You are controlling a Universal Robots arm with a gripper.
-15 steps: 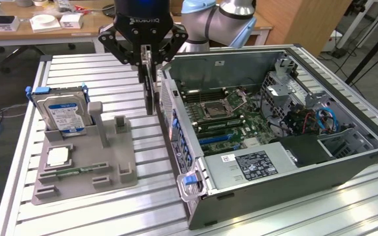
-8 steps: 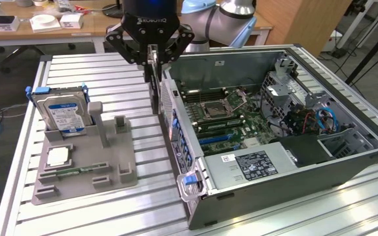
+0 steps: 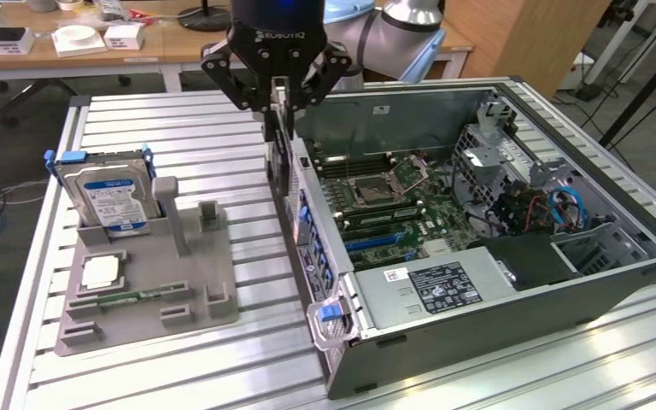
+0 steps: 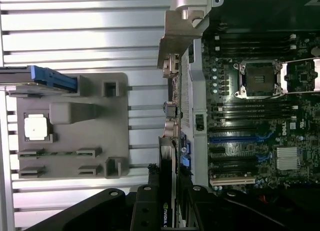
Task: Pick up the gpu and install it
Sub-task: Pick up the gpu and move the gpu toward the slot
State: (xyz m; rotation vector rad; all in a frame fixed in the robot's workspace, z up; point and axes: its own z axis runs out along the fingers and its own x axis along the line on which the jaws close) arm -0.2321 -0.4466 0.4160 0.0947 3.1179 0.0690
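Observation:
The gpu (image 3: 279,128) is a thin dark card that hangs upright and edge-on, with my gripper (image 3: 280,101) shut on its upper edge. It is over the rear wall of the open computer case (image 3: 499,316), just outside the motherboard (image 3: 385,205). In the wrist view the gpu (image 4: 167,156) runs out from between my gripper (image 4: 168,178) fingers, green logo showing. It lies alongside the case's rear panel, beside the blue expansion slot (image 4: 235,139). The card's lower end is close above the case wall; whether it touches I cannot tell.
A grey holder block (image 3: 146,282) sits on the slatted table at the exterior view's left. It carries a silver hard drive (image 3: 106,192) with a blue label, a processor chip (image 3: 100,272) and a green memory stick (image 3: 134,297). Desks and boxes stand behind.

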